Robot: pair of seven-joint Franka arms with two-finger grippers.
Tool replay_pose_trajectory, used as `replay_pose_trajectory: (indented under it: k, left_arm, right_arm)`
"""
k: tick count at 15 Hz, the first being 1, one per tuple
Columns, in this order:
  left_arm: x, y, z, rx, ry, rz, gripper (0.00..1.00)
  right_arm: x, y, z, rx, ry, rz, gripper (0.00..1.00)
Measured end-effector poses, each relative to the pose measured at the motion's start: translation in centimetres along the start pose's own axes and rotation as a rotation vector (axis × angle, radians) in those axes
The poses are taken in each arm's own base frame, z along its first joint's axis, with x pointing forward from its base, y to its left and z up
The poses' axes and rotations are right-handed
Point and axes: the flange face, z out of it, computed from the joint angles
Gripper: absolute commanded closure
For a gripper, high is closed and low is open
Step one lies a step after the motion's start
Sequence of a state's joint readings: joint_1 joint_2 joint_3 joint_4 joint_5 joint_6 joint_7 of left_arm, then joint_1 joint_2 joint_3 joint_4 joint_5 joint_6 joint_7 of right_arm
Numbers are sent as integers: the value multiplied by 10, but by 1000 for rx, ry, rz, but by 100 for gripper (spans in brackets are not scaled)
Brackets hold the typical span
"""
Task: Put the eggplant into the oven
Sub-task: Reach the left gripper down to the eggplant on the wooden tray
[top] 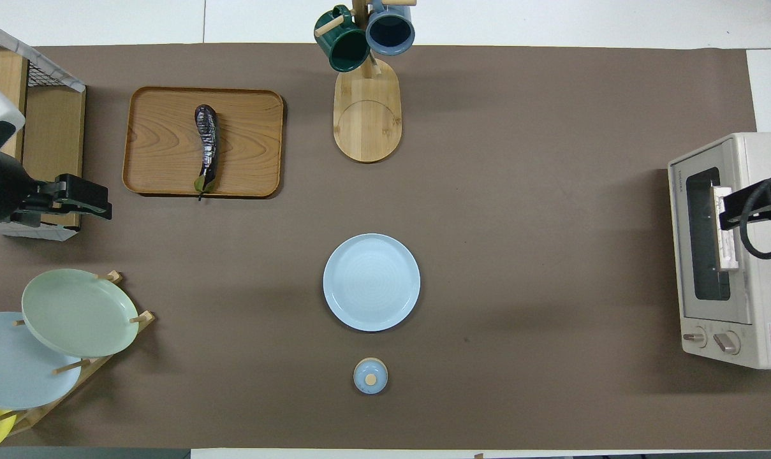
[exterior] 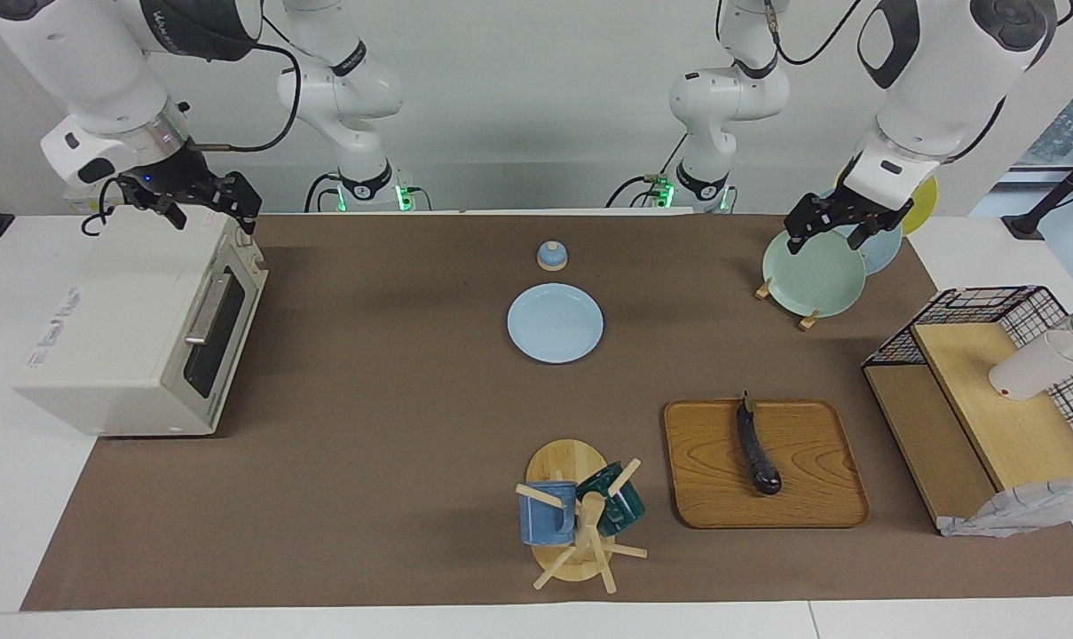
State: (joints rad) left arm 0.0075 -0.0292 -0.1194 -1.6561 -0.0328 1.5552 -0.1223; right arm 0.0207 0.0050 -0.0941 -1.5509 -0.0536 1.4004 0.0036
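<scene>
Eggplant (exterior: pixel 757 448) lies on the wooden tray (exterior: pixel 811 497), across its width, with the green stem end pointing toward the robots. The tray sits at the left arm's end of the brown table mat (exterior: pixel 367 444), beside the black wire shelf with wooden boards (exterior: pixel 971 435).

The oven (exterior: pixel 128 346) stands at the right arm's end of the table. Its dark glass door is closed and the metal bar handle (exterior: pixel 206 311) faces the middle of the table.

The left gripper (exterior: pixel 842 226) hangs in the air beside the plate rack, on the side toward the tray. Its jaws are spread wide and hold nothing. The right gripper (exterior: pixel 208 202) hangs over the top edge of the oven, near the door. Its jaws are also wide apart and empty. Neither gripper touches the eggplant.

In the middle of the mat there is a light blue plate (exterior: pixel 555 323), and a small blue lid with a wooden knob (exterior: pixel 551 256) lies nearer to the robots than this plate. The mug tree (exterior: pixel 580 524) with a blue mug (exterior: pixel 545 513) and a dark green mug (exterior: pixel 613 501) stands beside the tray, farther from the robots than the blue plate. A white cup (exterior: pixel 1037 364) lies tilted on the upper board of the shelf.
</scene>
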Motion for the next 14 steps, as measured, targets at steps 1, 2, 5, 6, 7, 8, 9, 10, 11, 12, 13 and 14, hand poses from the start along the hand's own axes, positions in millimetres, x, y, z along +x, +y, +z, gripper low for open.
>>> replay_pose_trajectory:
  k: [1, 2, 5, 6, 7, 8, 9, 10, 11, 12, 13, 14]
  left_arm:
    - [0, 0, 0, 0, 0, 0, 0]
    - [0, 0, 0, 0, 0, 1, 0]
    - [0, 2, -1, 0, 4, 3, 0]
    - [1, 2, -2, -1, 11, 4, 0]
    - [2, 3, -3, -3, 21, 4, 0]
    - [2, 2, -3, -3, 25, 4, 0]
    - [3, 2, -3, -4, 29, 3, 0]
    - [4, 2, -4, -5, 38, 3, 0]
    - [5, 2, -6, -7, 55, 3, 0]
    - [7, 2, -7, -8, 67, 3, 0]
    - [8, 3, -7, -10, 74, 3, 0]
    - [10, 3, -5, -10, 76, 2, 0]
  right_arm:
    - [0, 0, 0, 0, 0, 0, 0]
    - [0, 0, 0, 0, 0, 0, 0]
    - [0, 0, 0, 0, 0, 0, 0]
    - [0, 0, 0, 0, 0, 0, 0]
    - [0, 0, 0, 0, 0, 0, 0]
    - [0, 0, 0, 0, 0, 0, 0]
    - [0, 0, 0, 0, 0, 0, 0]
    - [0, 0, 0, 0, 0, 0, 0]
    - [0, 0, 0, 0, 0, 0, 0]
    - [0, 0, 0, 0, 0, 0, 0]
    - [0, 0, 0, 0, 0, 0, 0]
    - [0, 0, 0, 0, 0, 0, 0]
